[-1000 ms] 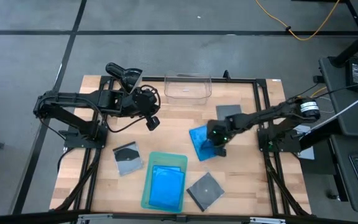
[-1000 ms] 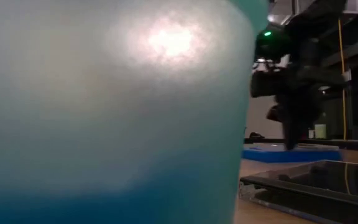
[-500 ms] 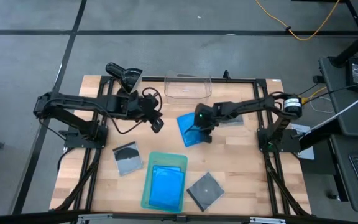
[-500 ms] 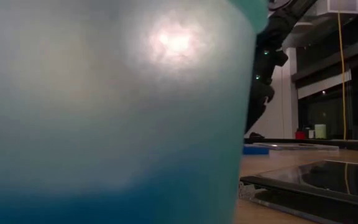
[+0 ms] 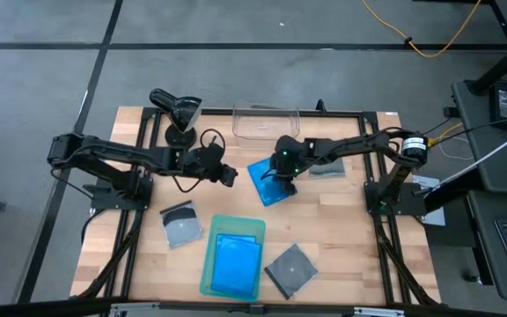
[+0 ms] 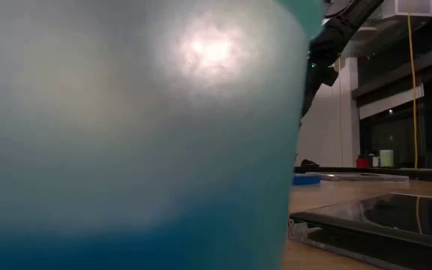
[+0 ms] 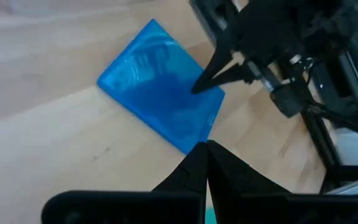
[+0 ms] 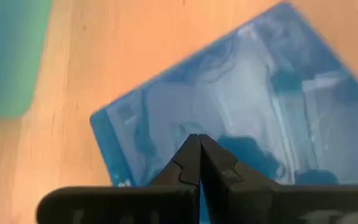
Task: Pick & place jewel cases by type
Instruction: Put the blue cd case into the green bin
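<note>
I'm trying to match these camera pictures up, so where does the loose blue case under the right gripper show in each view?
High view: blue case at table centre, below the right gripper.
Low view: only a thin blue edge far off, probably this case; the green tray fills most of the view.
Left wrist view: upper middle, tilted.
Right wrist view: fills the centre and right.
Shared landmark: the shut right gripper's tip resting on the case, also seen in the left wrist view.

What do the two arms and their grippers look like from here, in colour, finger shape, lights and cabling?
Both arms are dark, slim and jointed. The right arm shows a green light near its wrist, above the right gripper. A black cable loops beside the left gripper. Each gripper has two black fingers tapering to a sharp point, set on a dark crossbar.
</note>
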Robot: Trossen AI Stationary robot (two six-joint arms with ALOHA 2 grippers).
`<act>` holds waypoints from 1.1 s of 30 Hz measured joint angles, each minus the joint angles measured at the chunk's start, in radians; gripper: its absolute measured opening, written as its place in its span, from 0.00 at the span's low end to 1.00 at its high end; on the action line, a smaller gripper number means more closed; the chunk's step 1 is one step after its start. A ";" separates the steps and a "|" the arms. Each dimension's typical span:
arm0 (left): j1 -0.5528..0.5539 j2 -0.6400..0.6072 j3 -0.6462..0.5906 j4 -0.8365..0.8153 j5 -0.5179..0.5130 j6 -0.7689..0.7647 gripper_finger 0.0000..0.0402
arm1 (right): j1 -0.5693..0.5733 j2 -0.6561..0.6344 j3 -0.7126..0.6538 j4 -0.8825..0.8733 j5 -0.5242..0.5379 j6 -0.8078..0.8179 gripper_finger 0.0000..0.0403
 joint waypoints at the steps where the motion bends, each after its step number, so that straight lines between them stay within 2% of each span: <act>1: -0.003 0.000 -0.012 0.014 0.000 -0.019 0.01 | 0.000 -0.001 0.001 0.007 0.004 0.006 0.01; 4: -0.017 0.010 -0.046 0.091 0.001 -0.051 0.01 | 0.000 -0.001 0.017 -0.035 0.038 -0.001 0.01; 8: -0.035 0.045 -0.063 0.176 0.002 -0.057 0.03 | -0.006 -0.002 0.032 -0.175 0.105 -0.076 0.01; 12: -0.044 0.111 -0.064 0.252 0.025 -0.060 0.13 | -0.041 -0.002 0.027 -0.302 0.110 -0.121 0.01; 16: -0.048 0.198 -0.063 0.339 0.045 -0.094 0.25 | -0.077 -0.018 0.027 -0.357 0.113 -0.148 0.01; 20: -0.048 0.277 -0.064 0.417 0.049 -0.151 0.35 | -0.113 -0.063 0.027 -0.379 0.149 -0.168 0.01; 24: -0.048 0.340 -0.064 0.487 0.068 -0.190 0.41 | -0.143 -0.109 0.027 -0.420 0.156 -0.181 0.01; 28: -0.048 0.383 -0.065 0.586 0.079 -0.214 0.43 | -0.170 -0.104 0.023 -0.474 0.193 -0.220 0.01; 33: -0.044 0.403 -0.064 0.658 0.077 -0.232 0.43 | -0.183 -0.095 -0.048 -0.378 0.192 -0.248 0.01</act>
